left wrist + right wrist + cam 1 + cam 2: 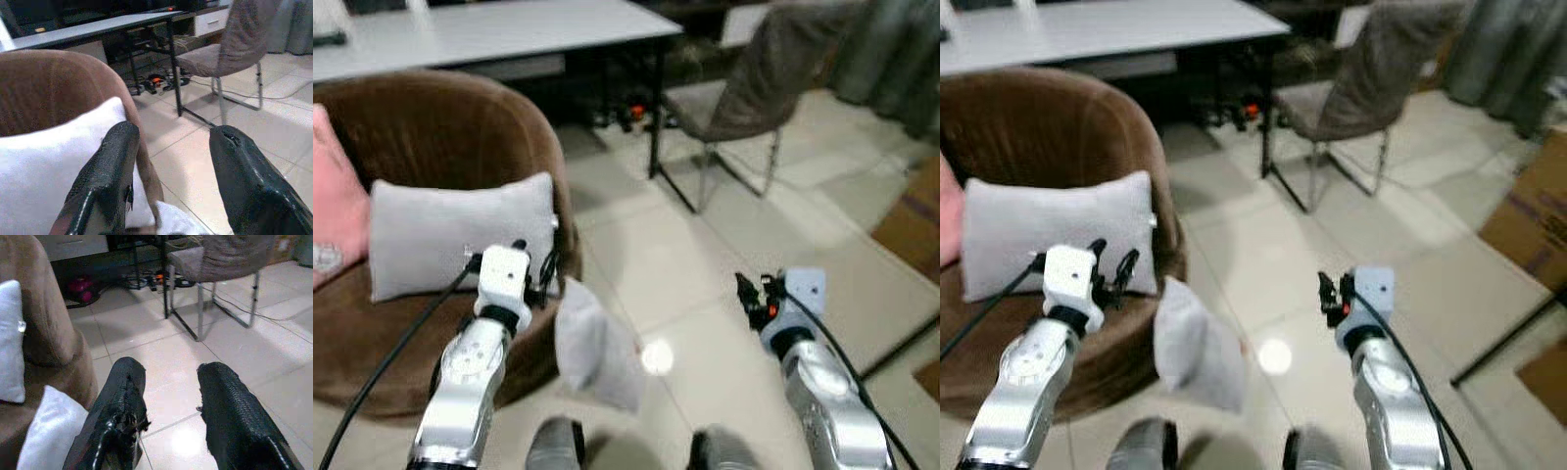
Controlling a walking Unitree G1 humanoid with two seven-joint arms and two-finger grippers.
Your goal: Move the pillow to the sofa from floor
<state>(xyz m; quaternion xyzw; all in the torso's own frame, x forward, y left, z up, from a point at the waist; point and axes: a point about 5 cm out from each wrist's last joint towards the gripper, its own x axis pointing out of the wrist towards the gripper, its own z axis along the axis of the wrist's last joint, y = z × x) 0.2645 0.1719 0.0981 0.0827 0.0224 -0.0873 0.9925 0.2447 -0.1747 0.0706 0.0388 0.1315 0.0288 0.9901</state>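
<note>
small grey pillow on tiled floor against round brown sofa | left gripper wide, empty | right gripper wide, empty

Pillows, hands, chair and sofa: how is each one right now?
Grey pillow on the sofa: upright against the back.
Grey pillow on the floor: leaning against the sofa's side.
Pink pillow: upright against the sofa's back.
Sofa: holding two pillows.
Left hand: open, holding nothing.
Right hand: open, holding nothing.
Chair: nobody sitting on it.
</note>
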